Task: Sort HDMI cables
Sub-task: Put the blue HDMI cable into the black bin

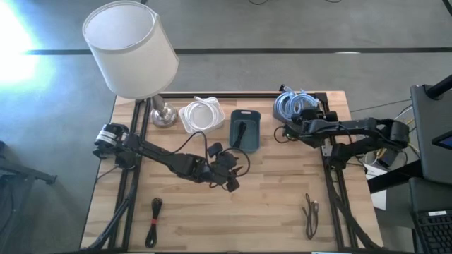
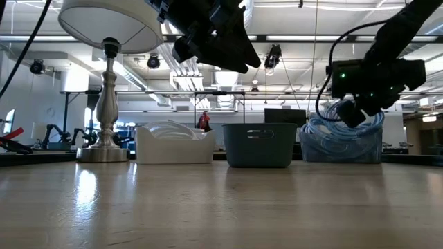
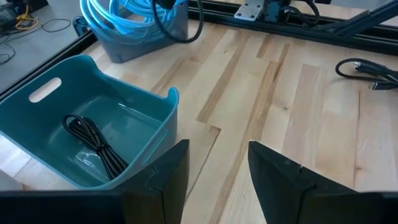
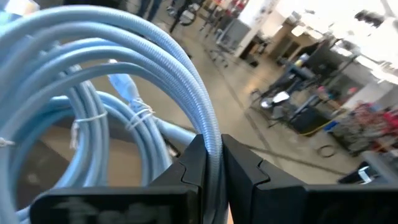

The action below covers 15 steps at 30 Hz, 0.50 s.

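A light-blue cable coil (image 4: 124, 74) is pinched between the fingers of the right hand (image 4: 213, 163), which holds it just above the clear bin (image 1: 286, 113) at the back right of the tabletop (image 1: 268, 204); more light-blue coils (image 2: 339, 135) sit in that bin. Next to it, in the middle of the back row, the teal bin (image 1: 246, 130) has one black cable bundle (image 3: 93, 144) lying on its floor. To the left of that, the white bin (image 1: 200, 117) holds white coiled cable (image 1: 200, 111). Two more dark bundles lie loose near the front edge: one at the front left (image 1: 154, 220), the other at the front right (image 1: 311, 214).

The left hand (image 1: 230, 178) hangs over the middle of the tabletop, just in front of the teal bin, its fingers (image 3: 165, 180) spread apart and holding nothing.

A lamp (image 1: 131, 51) with a white shade stands at the back left corner, beside the white bin.
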Tool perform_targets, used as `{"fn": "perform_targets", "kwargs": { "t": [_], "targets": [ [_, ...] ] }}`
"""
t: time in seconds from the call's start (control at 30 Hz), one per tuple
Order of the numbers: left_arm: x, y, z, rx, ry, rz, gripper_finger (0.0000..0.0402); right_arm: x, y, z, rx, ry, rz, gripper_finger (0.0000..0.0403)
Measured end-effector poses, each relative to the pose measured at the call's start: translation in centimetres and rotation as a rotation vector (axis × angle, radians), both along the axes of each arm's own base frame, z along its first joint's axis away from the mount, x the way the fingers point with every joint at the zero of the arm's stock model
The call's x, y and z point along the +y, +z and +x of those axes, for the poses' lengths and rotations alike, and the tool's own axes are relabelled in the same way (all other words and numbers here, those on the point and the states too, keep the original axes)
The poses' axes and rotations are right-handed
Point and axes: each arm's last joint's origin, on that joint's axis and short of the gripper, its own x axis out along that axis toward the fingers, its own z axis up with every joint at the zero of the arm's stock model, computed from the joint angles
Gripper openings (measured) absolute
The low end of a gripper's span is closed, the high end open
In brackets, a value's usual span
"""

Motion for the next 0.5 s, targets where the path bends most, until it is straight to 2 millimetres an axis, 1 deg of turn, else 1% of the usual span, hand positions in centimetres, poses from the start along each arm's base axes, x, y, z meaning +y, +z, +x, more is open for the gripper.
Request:
{"fn": "perform_targets", "kwargs": {
  "t": [0.27, 0.4, 0.5],
  "targets": [
    [0.0, 0.0, 0.0, 0.01, -0.01, 0.024, 0.0168, -0.7, -1.2, 0.0, 0.091, -0.04, 0.002, 0.0034],
    [0.1, 0.0, 0.0, 0.01, -0.007, 0.024, 0.0168, -0.7, -1.3, 0.0, 0.096, -0.04, 0.001, 0.0034],
    [0.1, 0.0, 0.0, 0.01, -0.007, 0.024, 0.0168, -0.7, -1.1, 0.0, 0.09, -0.04, -0.001, 0.0042]
  ]
}}
